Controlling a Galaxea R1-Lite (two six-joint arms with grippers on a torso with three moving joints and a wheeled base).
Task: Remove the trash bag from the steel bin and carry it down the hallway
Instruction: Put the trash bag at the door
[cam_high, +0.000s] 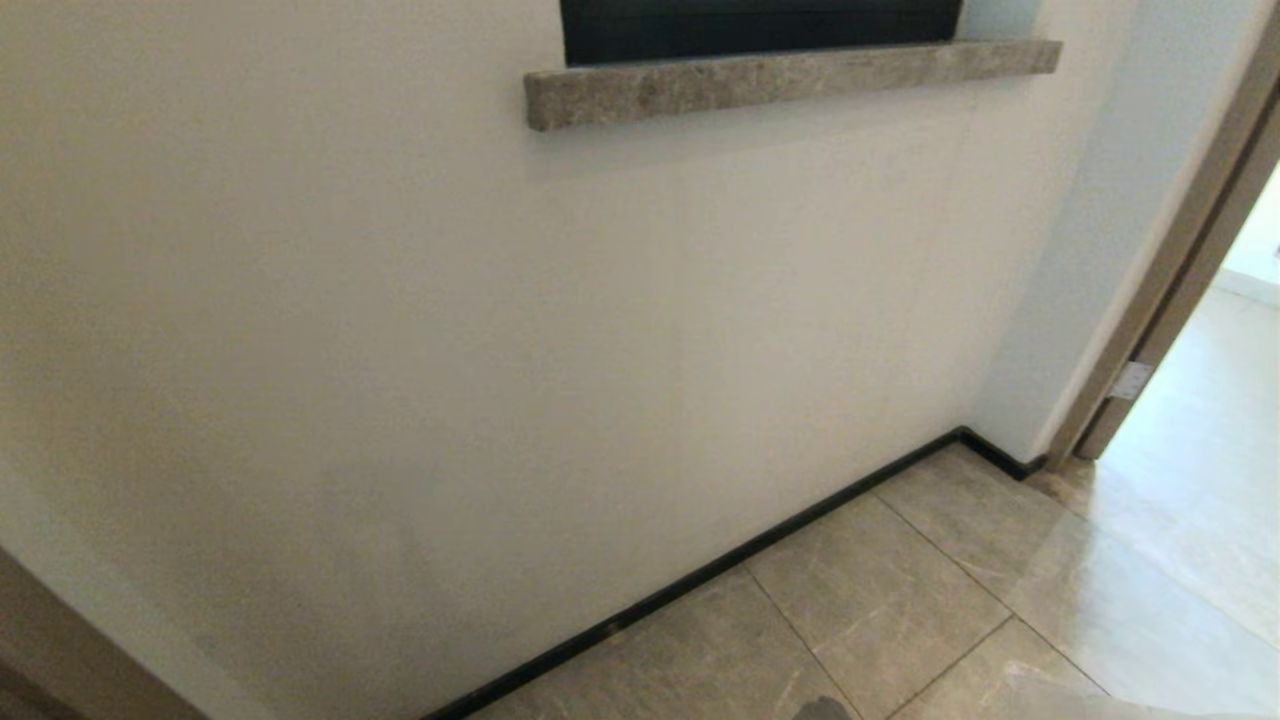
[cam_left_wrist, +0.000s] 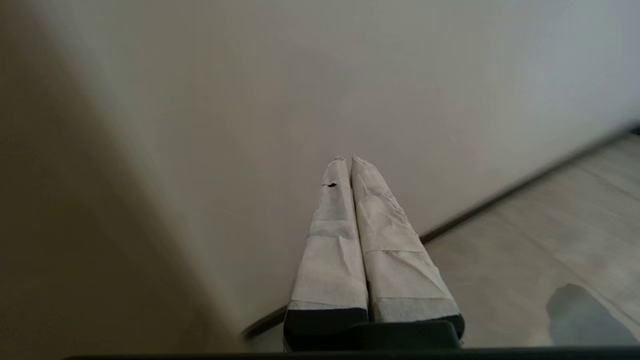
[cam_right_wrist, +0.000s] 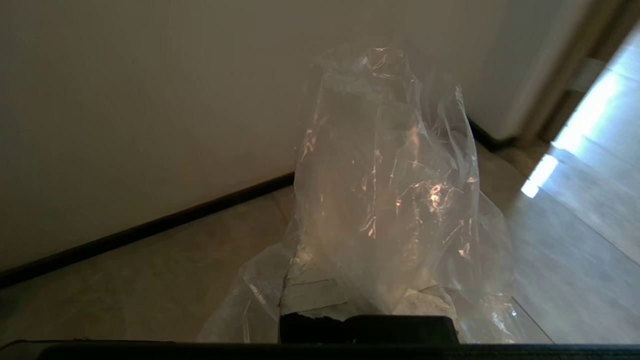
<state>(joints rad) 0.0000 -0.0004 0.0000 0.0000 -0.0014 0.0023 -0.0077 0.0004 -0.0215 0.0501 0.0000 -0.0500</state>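
**Bag in the right gripper, beside the hallway wall**

The right gripper (cam_right_wrist: 367, 300) is clamping fully closed on the trash bag (cam_right_wrist: 390, 165), its taped fingers (cam_right_wrist: 312, 295) showing only as pale patches through the film. The thin, crinkly clear plastic is billowing up and out from the grip, catching glints of light and hiding most of the fingers; what is inside the bag cannot be made out here. In the head view only a faint edge of plastic is showing at the bottom right edge of the picture.

The left gripper (cam_left_wrist: 346, 159) is holding nothing, its two paper-wrapped fingers (cam_left_wrist: 330, 250) pressing together along their whole length and pointing toward the wall.

Beyond both grippers, the white wall (cam_high: 400, 330) is running down to a black baseboard (cam_high: 720, 565), which is meeting the glossy grey-beige floor tiles (cam_high: 880, 600) of the hallway. High on the wall, a stone window sill (cam_high: 790, 78) is jutting out beneath a dark window. At the far right corner of the floor, the baseboard is turning toward a tan wooden door frame (cam_high: 1170, 270), and bright light is spreading across the tiles past that opening.
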